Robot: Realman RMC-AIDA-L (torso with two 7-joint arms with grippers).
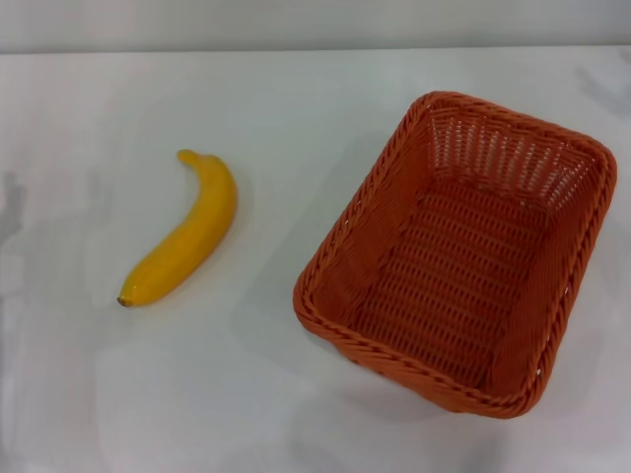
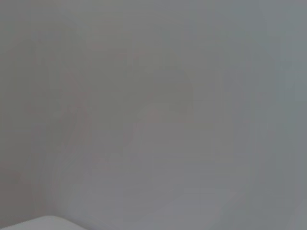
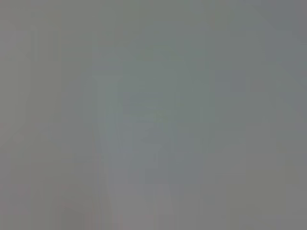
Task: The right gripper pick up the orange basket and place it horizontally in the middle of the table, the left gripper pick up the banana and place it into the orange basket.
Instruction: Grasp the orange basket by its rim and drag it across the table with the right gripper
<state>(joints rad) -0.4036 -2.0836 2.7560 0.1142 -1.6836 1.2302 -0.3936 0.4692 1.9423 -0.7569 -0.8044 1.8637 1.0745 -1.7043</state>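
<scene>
On smooth white table [image 1: 296, 99], curved banana [image 1: 182, 234], woven orange basket [image 1: 463, 246]; claws unseen.

Only two things sat on the white worktop [image 1: 296, 89]. The banana [image 1: 184, 235] lay on the left and the orange basket [image 1: 463, 251] stood on the right, well apart, with a wide bare strip between them. There was bare worktop behind both, and on the near side too. The basket was open on top, with nothing inside it. Nothing lay against the banana.
</scene>
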